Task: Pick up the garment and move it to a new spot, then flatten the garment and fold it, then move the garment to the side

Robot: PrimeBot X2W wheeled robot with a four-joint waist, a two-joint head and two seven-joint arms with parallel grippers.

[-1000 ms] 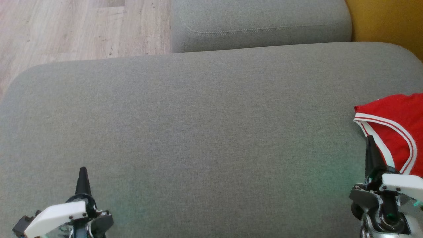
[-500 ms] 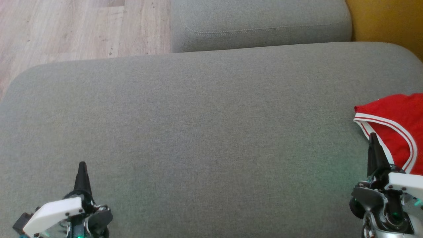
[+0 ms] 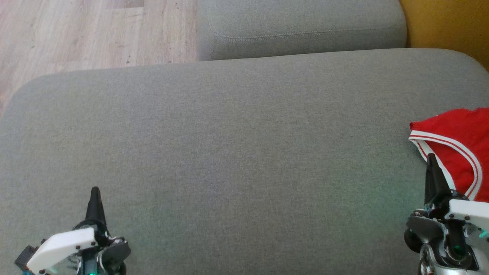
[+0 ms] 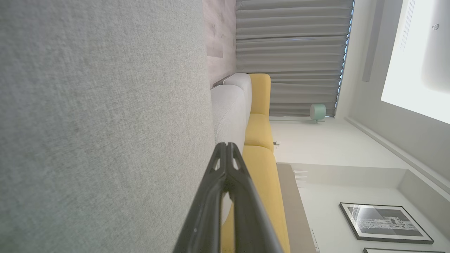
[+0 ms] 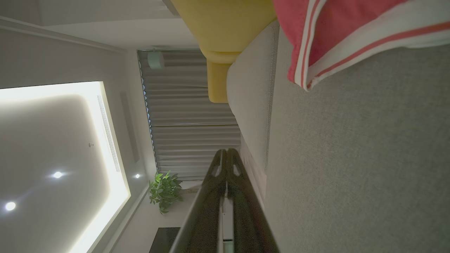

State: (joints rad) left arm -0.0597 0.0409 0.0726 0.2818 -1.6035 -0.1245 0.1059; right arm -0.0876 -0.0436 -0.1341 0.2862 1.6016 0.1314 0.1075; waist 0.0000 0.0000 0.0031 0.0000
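Note:
A red garment [image 3: 456, 147] with white striped trim lies folded at the right edge of the grey cushion [image 3: 244, 152], partly cut off by the head view's border. The right wrist view has the garment [image 5: 337, 31] at its top. My right gripper [image 3: 431, 162] stands at the lower right, shut and holding nothing, its tip just beside the garment's trim. At the lower left my left gripper [image 3: 94, 194] is shut too, over bare cushion. Each wrist view looks along its closed fingertips: the left gripper [image 4: 226, 146] and the right gripper [image 5: 226, 151].
A second grey cushion [image 3: 301, 26] sits behind the main one. Wooden floor [image 3: 76, 34] shows at the upper left and a yellow seat [image 3: 450, 23] at the upper right. The cushion's wide middle is bare fabric.
Both grippers shifted slightly a second ago, the left tip rising a little in view; over the last half second nothing moved. The garment stayed in place.

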